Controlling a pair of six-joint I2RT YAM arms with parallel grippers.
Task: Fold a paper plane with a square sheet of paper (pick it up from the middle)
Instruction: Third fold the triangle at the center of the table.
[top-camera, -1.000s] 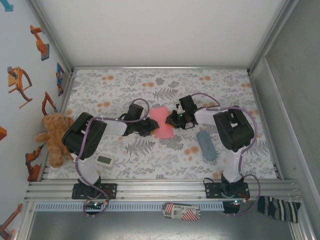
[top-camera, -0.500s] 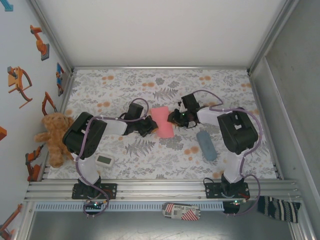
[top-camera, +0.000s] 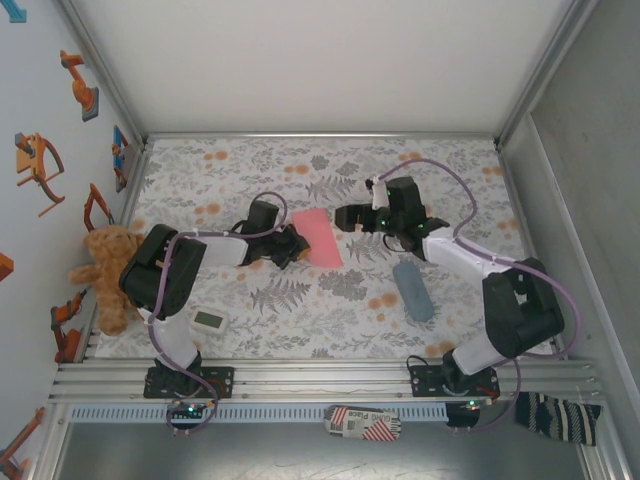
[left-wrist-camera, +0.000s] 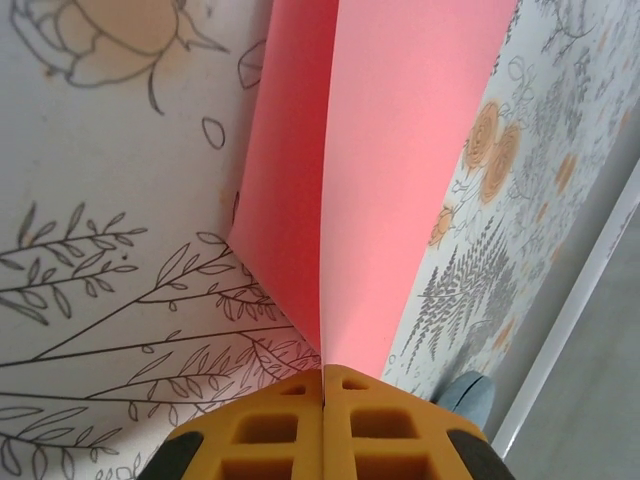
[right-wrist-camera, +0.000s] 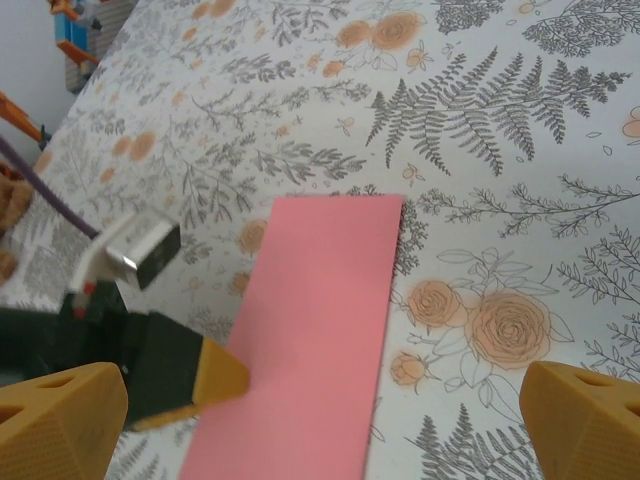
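Since one second ago the right gripper (top-camera: 347, 217) has gone back from the paper, up and to the right side, and its jaws, which were nearly shut, now stand wide apart with nothing between them; in the right wrist view its two yellow fingertips (right-wrist-camera: 62, 420) sit at the two lower corners. At the same time the left gripper (top-camera: 293, 247) has closed fully, and in the left wrist view its yellow pads (left-wrist-camera: 270, 430) meet flat on the near end of the thin salmon-pink sheet of paper (left-wrist-camera: 400, 160), just where the crease runs in. This sheet is already folded into a narrow oblong and lies on the flowered grey-and-orange tablecloth (top-camera: 300, 300) between the two arms, with the two layers a little open along the crease. Well apart from it, on the right, lies a grey-blue oblong pouch (top-camera: 412, 290), and at the left edge sit a brown teddy bear (top-camera: 108, 270) and a small white flat device (top-camera: 210, 320). I judge that the risk is in the single pinch: the paper is held only at one end, so it may swing or bend if the left arm lifts or drags it, and the fold may spring open because nothing presses it now. If the right gripper comes back too low, it may push the free end and wrinkle it.
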